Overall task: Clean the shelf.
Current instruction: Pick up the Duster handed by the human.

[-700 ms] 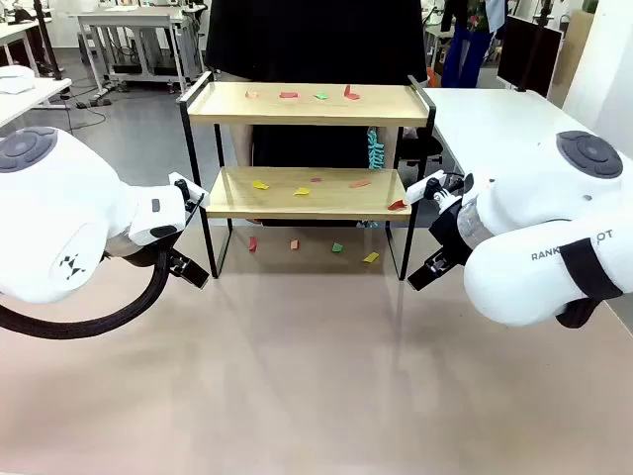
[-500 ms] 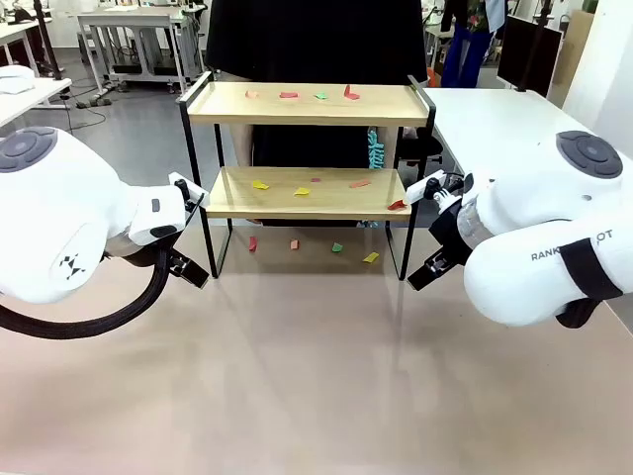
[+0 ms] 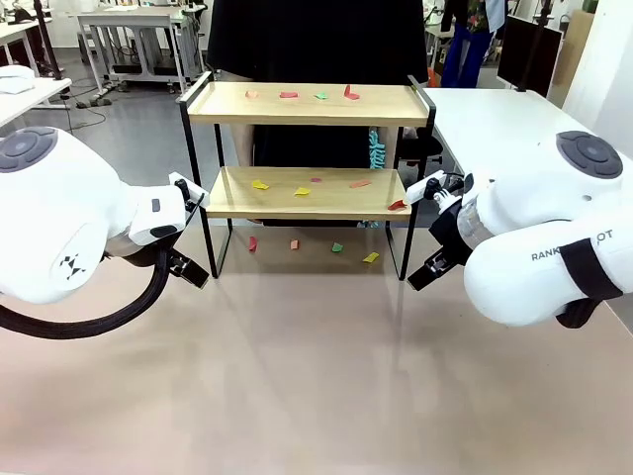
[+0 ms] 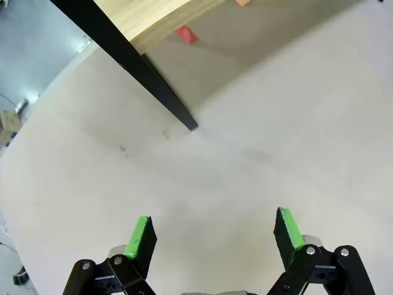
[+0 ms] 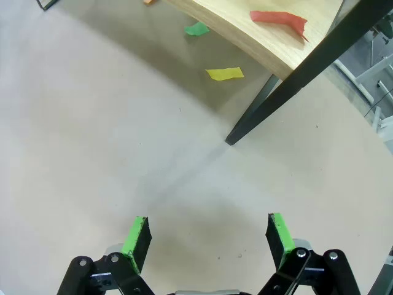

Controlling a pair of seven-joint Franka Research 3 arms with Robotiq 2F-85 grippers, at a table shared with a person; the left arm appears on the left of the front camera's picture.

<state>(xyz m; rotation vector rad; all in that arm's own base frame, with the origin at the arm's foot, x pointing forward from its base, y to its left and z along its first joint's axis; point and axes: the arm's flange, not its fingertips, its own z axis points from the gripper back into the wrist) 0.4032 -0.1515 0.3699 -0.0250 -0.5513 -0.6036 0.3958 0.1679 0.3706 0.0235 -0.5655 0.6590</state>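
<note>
From the front: across the table (image 3: pixel 316 396) to the shelf (image 3: pixel 396 104), standing at the far middle just before a person (image 3: pixel 316 40), with coloured paper scraps (image 3: pixel 288 95) strewn over the top board, the lower board (image 3: pixel 229 198) and the table beneath. Left hand (image 3: pixel 201 237) poised just beside the shelf's left front leg, right hand (image 3: pixel 415 237) just beside the right front leg, both spread wide and holding nothing. Looks like the opening step, with no scrap lifted yet. Calls next for sending one hand in to a chosen scrap with a low, flat pinch, given thin paper lying flush and likely to slip from the pads. Gives the whole layout on all three levels at once, beyond the reach of either wrist camera. From the left wrist: left hand (image 4: pixel 214 230) gaping over bare table, the black leg (image 4: pixel 153 80) ahead, a red scrap (image 4: pixel 186 34) on the table under the board edge. Adds a tiny pale fleck (image 4: pixel 166 133) by the foot, too fine to resolve from the front. From the right wrist: right hand (image 5: pixel 209 236) equally wide, the right leg (image 5: pixel 288 92) ahead, a torn red strip (image 5: pixel 279 18) at the lower board's corner, a yellow scrap (image 5: pixel 225 74) and a green scrap (image 5: pixel 197 29) on the table below. Adds a clear look at the open table between foot and yellow scrap
</note>
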